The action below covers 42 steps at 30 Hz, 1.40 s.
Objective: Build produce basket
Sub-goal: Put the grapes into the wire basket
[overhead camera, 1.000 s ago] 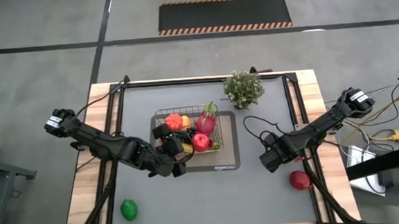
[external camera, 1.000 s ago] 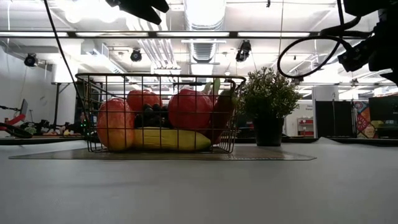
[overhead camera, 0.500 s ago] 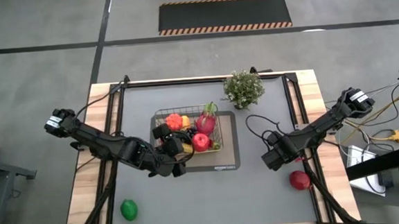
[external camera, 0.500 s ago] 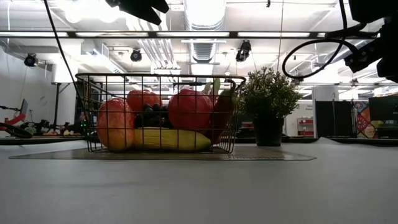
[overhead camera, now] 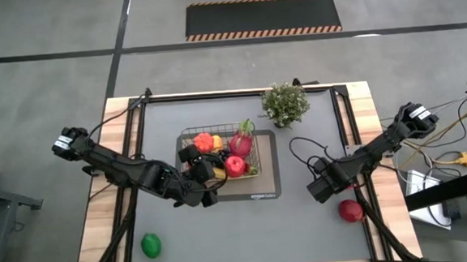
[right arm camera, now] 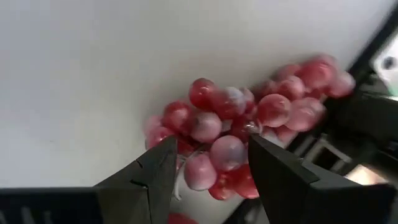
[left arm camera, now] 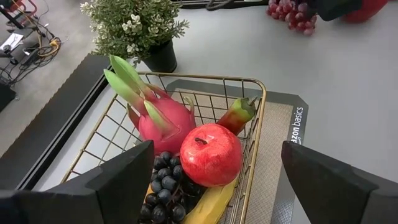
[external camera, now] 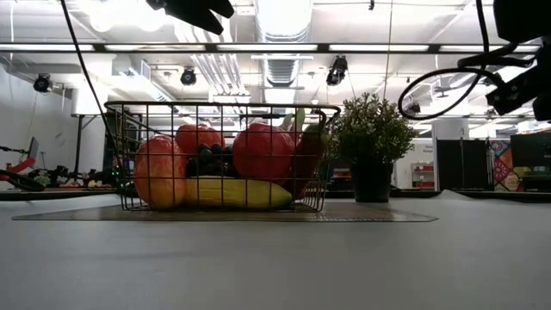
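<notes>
The wire basket (overhead camera: 183,136) stands on a dark mat and holds a pink dragon fruit (left arm camera: 158,121), a red apple (left arm camera: 211,154), dark grapes (left arm camera: 163,186), a banana (external camera: 228,193), a red pepper (left arm camera: 236,115) and an orange fruit (overhead camera: 204,142). My left gripper (overhead camera: 207,178) hovers open over the basket's near side. My right gripper (overhead camera: 325,187) is open in the air above a bunch of red grapes (right arm camera: 239,121), which lies on the table near the right edge (overhead camera: 350,211). Its fingers are still above the bunch without touching it. A green lime (overhead camera: 151,245) lies near the table's near left corner.
A potted plant (overhead camera: 285,103) stands just beyond the basket's far right corner. The mat with white lettering (overhead camera: 266,191) sticks out to the right of and in front of the basket. Black frame rails (overhead camera: 345,124) run along the table's left, right and far sides. A cable loops from the right arm (overhead camera: 300,153).
My right gripper has drifted a little toward the table's right edge, closer to the red grapes, and its cable loop has moved with it. The left arm and the basket have stayed put.
</notes>
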Motion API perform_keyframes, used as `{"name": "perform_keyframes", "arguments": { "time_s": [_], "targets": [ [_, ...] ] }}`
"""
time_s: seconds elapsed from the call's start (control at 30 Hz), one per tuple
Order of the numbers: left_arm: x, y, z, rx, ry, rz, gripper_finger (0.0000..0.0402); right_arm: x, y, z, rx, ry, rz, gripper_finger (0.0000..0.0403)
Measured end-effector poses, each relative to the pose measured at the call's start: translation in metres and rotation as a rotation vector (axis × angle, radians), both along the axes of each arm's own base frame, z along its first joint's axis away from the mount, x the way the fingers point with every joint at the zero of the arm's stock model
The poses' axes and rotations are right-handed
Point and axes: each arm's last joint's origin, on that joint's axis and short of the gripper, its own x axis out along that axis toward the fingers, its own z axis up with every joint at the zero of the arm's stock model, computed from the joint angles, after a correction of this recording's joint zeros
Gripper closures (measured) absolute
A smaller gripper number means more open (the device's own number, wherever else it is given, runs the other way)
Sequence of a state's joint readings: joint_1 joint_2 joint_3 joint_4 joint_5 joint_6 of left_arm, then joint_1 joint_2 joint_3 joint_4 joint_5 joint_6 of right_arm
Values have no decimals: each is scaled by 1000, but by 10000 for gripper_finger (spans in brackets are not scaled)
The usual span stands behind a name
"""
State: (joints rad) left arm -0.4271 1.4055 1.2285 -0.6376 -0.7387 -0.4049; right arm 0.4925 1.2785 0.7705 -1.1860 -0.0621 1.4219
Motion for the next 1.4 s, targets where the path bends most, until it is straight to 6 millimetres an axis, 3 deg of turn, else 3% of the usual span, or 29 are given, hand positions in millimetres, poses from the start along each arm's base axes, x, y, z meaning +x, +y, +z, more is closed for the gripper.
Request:
{"name": "perform_keyframes", "arguments": {
  "time_s": [0.17, 0.43, 0.5, 0.7, 1.0, 1.17, 1.4],
  "targets": [
    [0, 0, 0, 0, 0, 0, 70, 2, 2, -5, 36, -32, -5, 254],
    [0, 0, 0, 1, 0, -1, 70, 3, 2, -5, 40, -39, -3, 374],
    [0, 0, 0, 1, 0, 0, 70, 3, 2, -5, 41, -41, -1, 388],
    [0, 0, 0, 1, 1, 0, 70, 5, 3, -2, 49, -52, 43, 394],
    [0, 0, 0, 1, 1, 0, 70, 17, 5, 24, -11, -220, 138, 394],
    [0, 0, 0, 1, 1, -1, 70, 14, 6, 31, 80, -198, 141, 392],
    [0, 0, 0, 1, 0, 0, 70, 8, 7, 25, 118, -37, 88, 331]
  ]
}}
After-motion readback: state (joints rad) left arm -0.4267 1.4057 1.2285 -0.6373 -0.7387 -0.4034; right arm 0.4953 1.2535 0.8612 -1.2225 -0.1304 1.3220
